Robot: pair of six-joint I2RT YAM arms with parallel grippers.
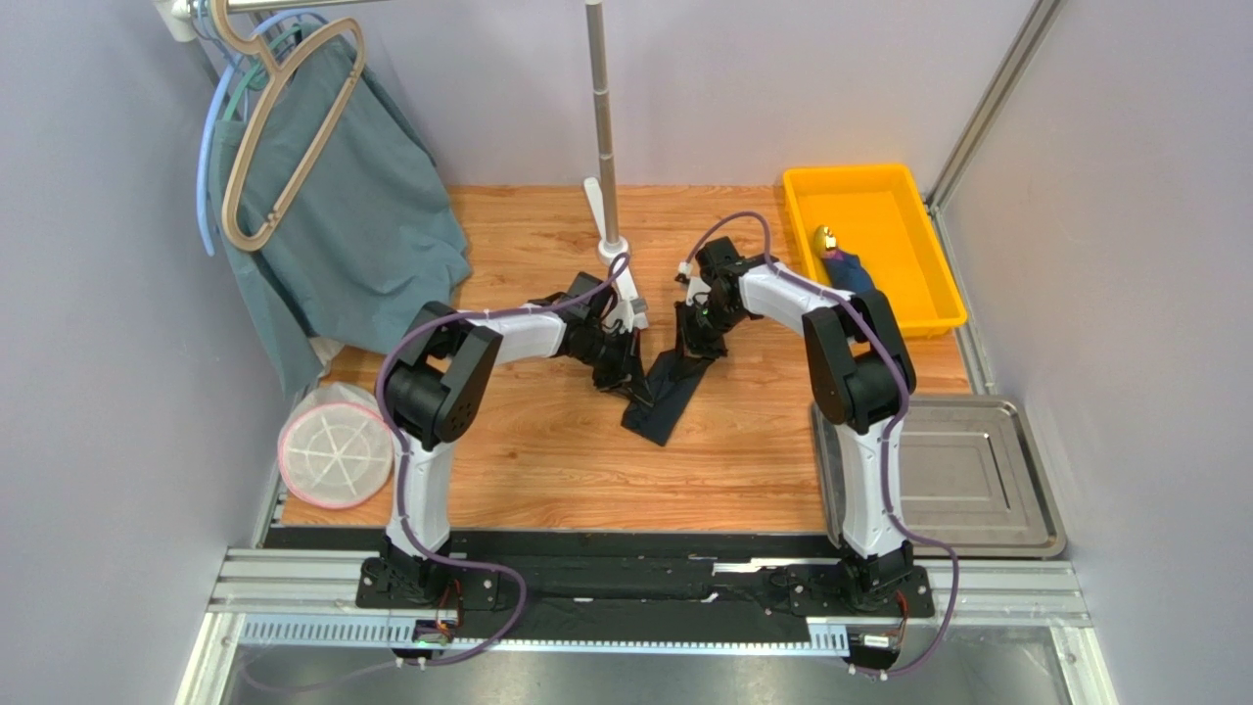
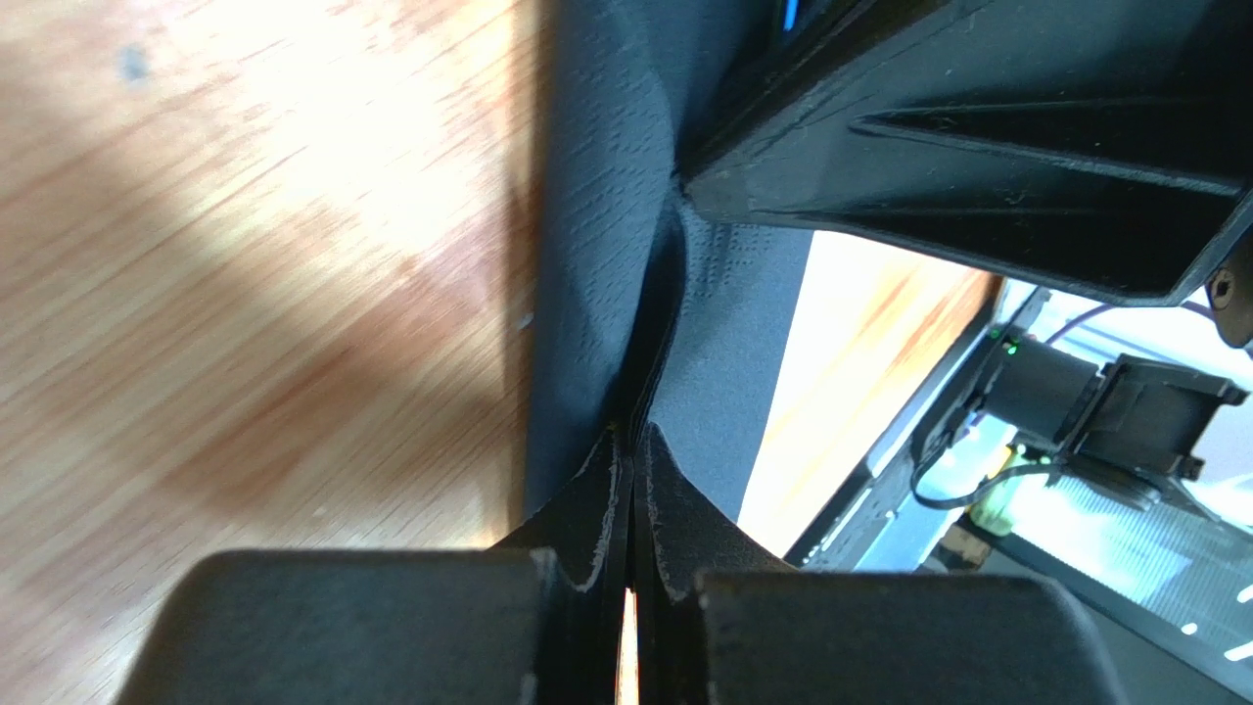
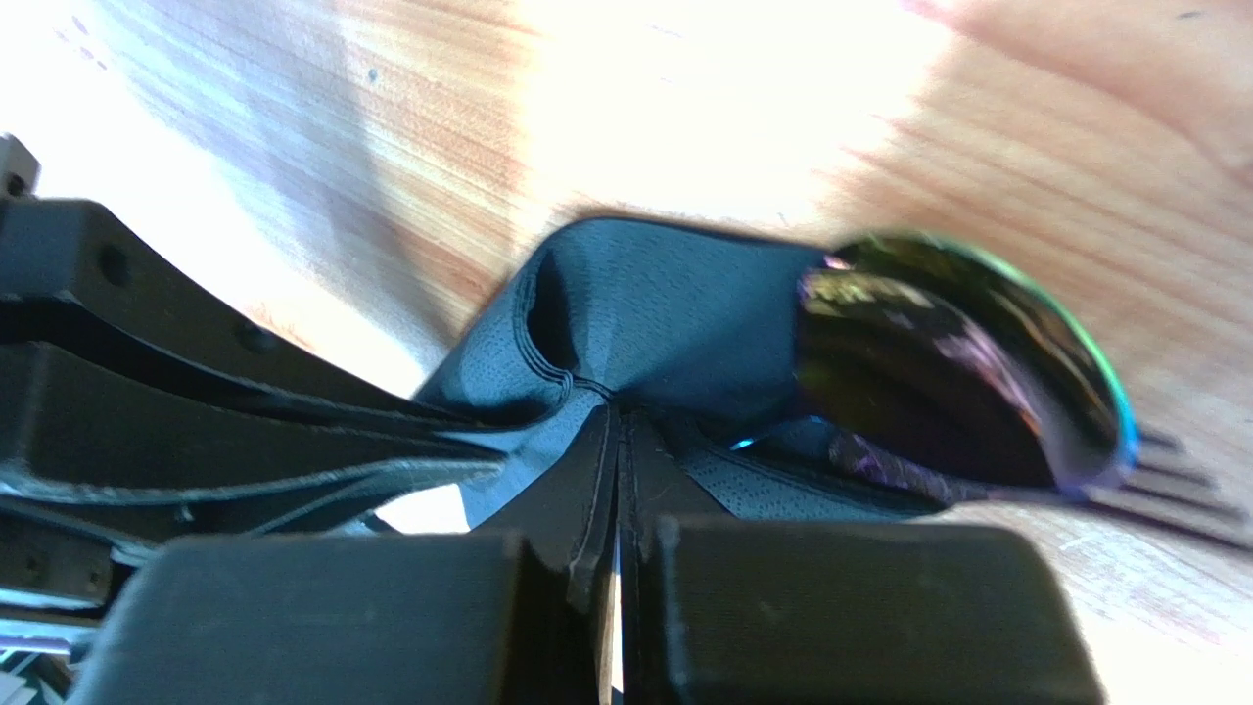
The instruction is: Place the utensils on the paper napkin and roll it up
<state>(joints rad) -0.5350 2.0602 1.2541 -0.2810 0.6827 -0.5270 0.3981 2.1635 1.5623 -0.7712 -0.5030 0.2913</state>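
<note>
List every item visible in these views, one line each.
paper napkin: one, black, mid-table, partly lifted
spoon: one, iridescent, against the napkin
fork: one, dark, only tines show, beside the spoon
bin: one, yellow, far right
bundle: one, dark blue with gold tip, in the bin
tray: one, steel, near right
cloth: one, teal, hanging far left
hangers: three, beige, light blue and green, with the cloth
stand: one, white, far middle
mesh disc: one, white with pink rim, left edge
table: one, wood
left hand: black, shut on the napkin
right hand: black, shut on the napkin
</note>
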